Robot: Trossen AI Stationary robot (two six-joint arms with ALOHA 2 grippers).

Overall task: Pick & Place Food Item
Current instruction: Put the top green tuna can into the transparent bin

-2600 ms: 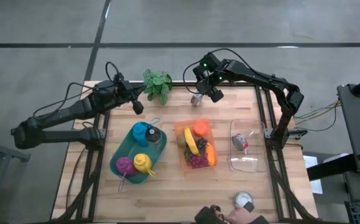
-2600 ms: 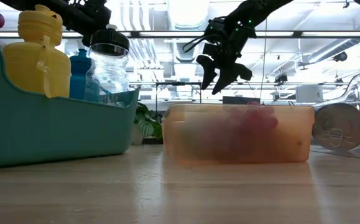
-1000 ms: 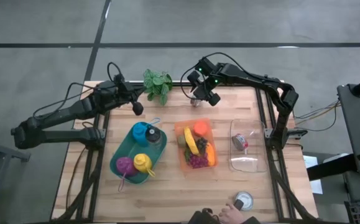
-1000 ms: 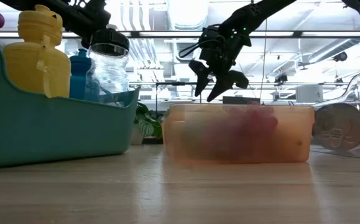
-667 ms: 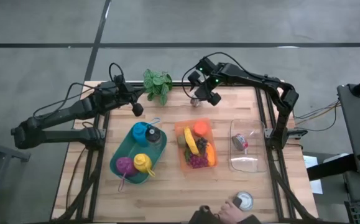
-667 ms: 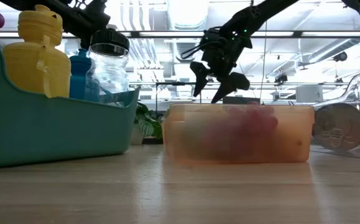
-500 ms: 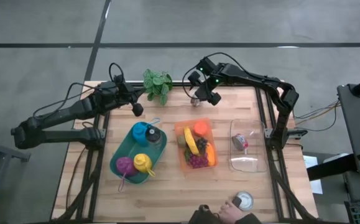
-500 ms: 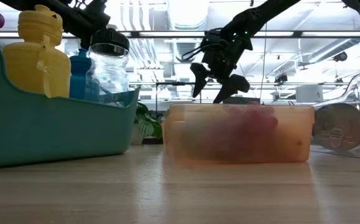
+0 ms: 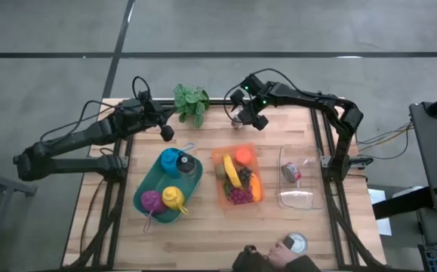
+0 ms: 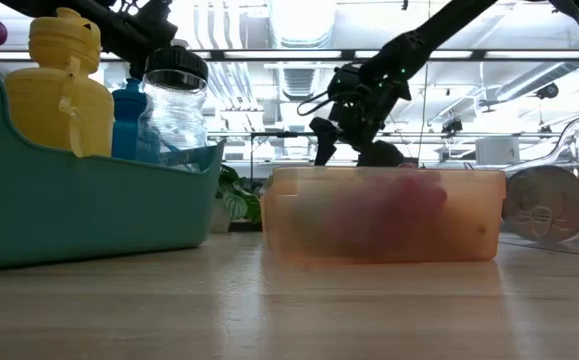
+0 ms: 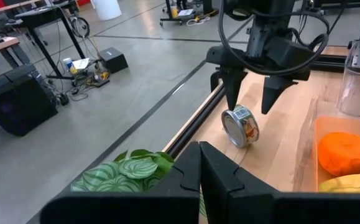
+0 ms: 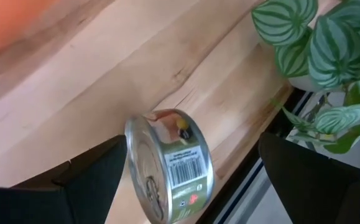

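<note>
While the left gripper [image 9: 167,132] hangs clenched beside the plant [image 9: 192,103], the right gripper [image 11: 249,102] hovers spread over the can [image 11: 240,126], a squat silver tin with a printed label, tipped on edge at the table's [image 9: 203,234] far rim.

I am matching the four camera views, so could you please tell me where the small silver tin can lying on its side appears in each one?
High view: the small silver tin can lies at the table's far edge, under the open right gripper.
Low view: not visible.
Left wrist view: centre, between the right gripper's fingers.
Right wrist view: lower centre.
Shared landmark: the striped-leaf potted plant, to the can's left in the high view.
</note>
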